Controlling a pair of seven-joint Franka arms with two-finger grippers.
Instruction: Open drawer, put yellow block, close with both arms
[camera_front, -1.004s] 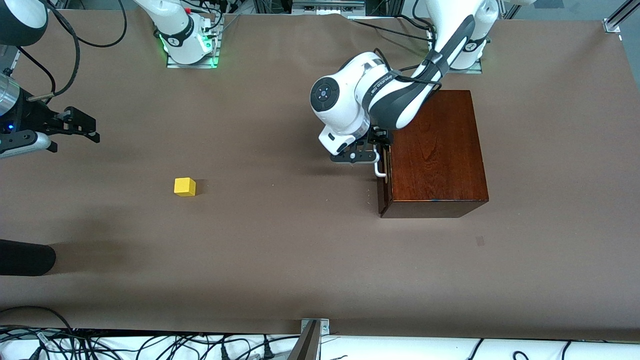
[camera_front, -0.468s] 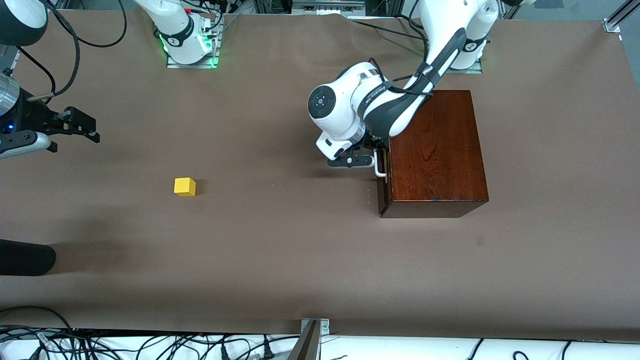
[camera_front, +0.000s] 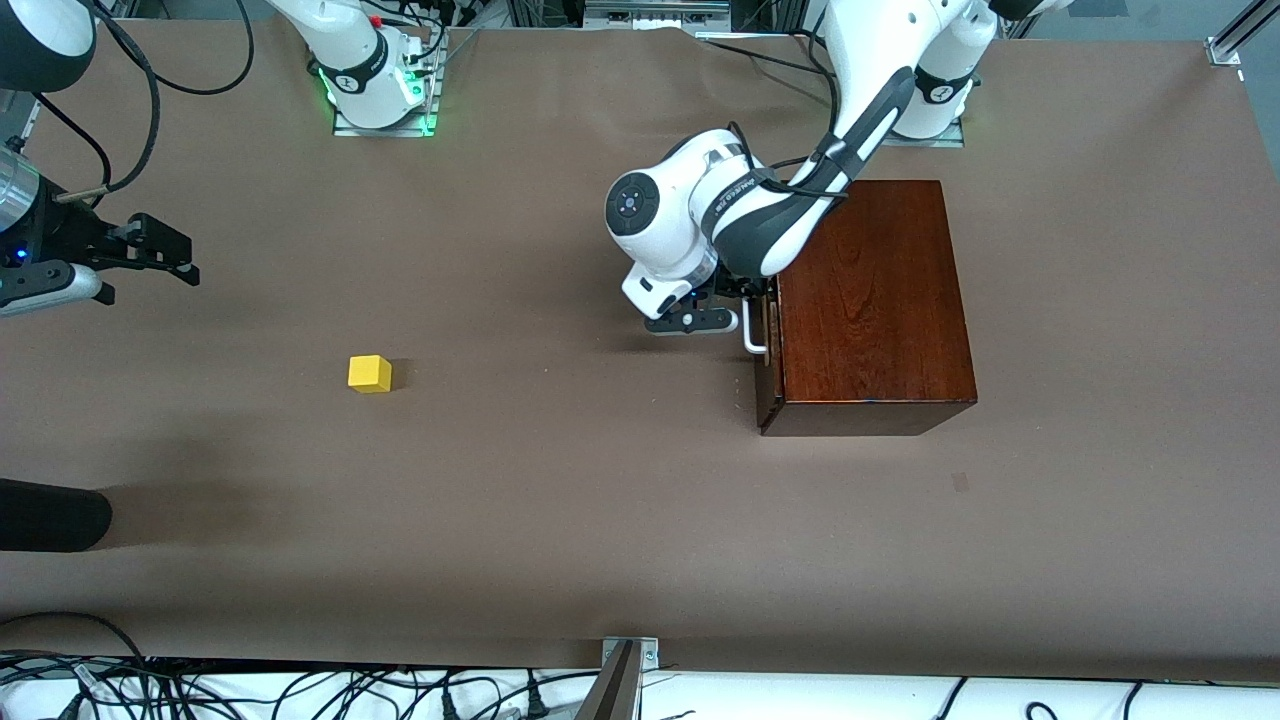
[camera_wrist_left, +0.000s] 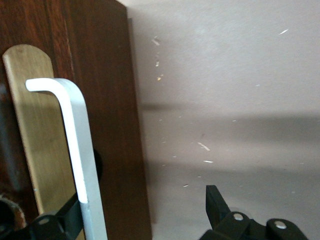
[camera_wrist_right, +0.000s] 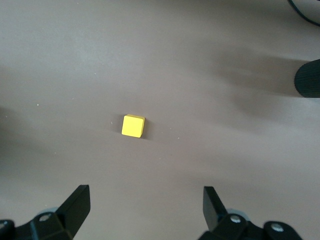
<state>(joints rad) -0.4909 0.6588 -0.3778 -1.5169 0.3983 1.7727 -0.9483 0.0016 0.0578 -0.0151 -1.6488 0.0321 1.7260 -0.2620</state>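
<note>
The left wrist view shows, close up, what the front view hides under the arm. The left gripper (camera_wrist_left: 145, 205) stands open around the white bar handle (camera_wrist_left: 75, 140). One finger (camera_wrist_left: 60, 222) is right against the bar and the other is well apart from it, over bare table. The drawer (camera_wrist_left: 107, 100) fills the space just ahead of this gripper, and a pale wood strip shows beside its dark front.

The right wrist view shows the right gripper (camera_wrist_right: 145, 192) with its jaws spread wide and nothing between them. It hangs above the table, and the yellow block (camera_wrist_right: 133, 125) lies ahead of it and well apart on the surface.

Only the front view shows both at once. The left gripper (camera_front: 745, 305) is at the handle (camera_front: 752, 330) of the wooden box (camera_front: 870, 300). The right gripper (camera_front: 160, 250) waits at the right arm's end, with the yellow block (camera_front: 369, 373) between the two grippers and nearer the right one.

The table (camera_front: 560, 500) has a plain brown covering, and cables trail along the edge nearest the front camera. A dark rounded object (camera_front: 50, 515) juts in past the right gripper.

There are two arms, two grippers, one block, one box, one drawer and one handle.
</note>
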